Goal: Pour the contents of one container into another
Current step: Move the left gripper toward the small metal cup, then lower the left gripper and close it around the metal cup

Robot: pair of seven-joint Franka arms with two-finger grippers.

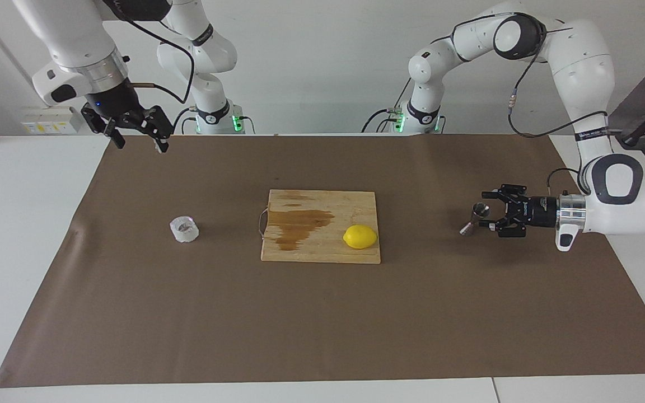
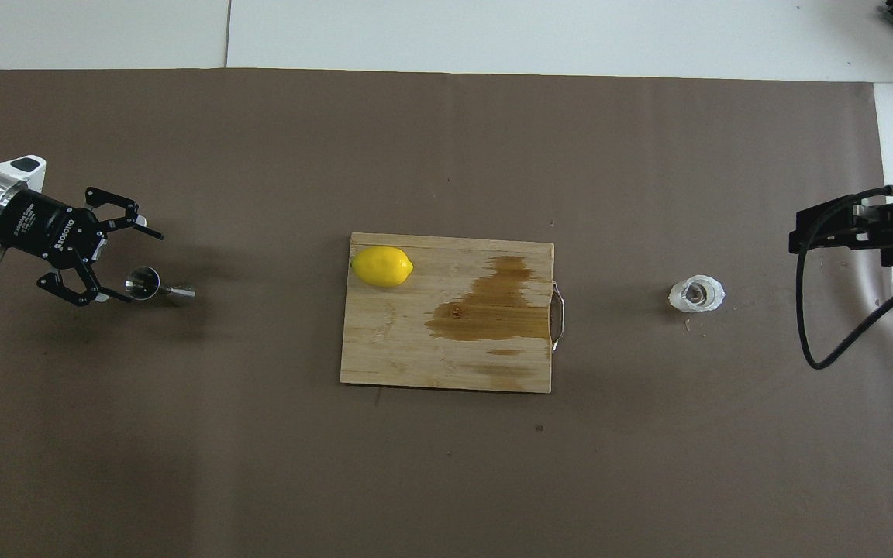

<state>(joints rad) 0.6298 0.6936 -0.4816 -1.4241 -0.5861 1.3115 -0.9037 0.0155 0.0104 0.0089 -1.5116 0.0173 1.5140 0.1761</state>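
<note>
My surface (image 1: 322,313) carries a board (image 1: 322,246) at its middle. A lemon (image 1: 360,237) lies on the board, at the corner toward my left arm's end and farther from me. The jigger (image 1: 473,219) stands well apart from the board toward my left arm's end, and my left claw (image 1: 486,210) hovers above the table just beside it, fingers apart. The cup (image 1: 184,229) stands well apart from the board toward my right arm's end. My right claw (image 1: 135,137) waits high over that end's edge, fingers apart.
</note>
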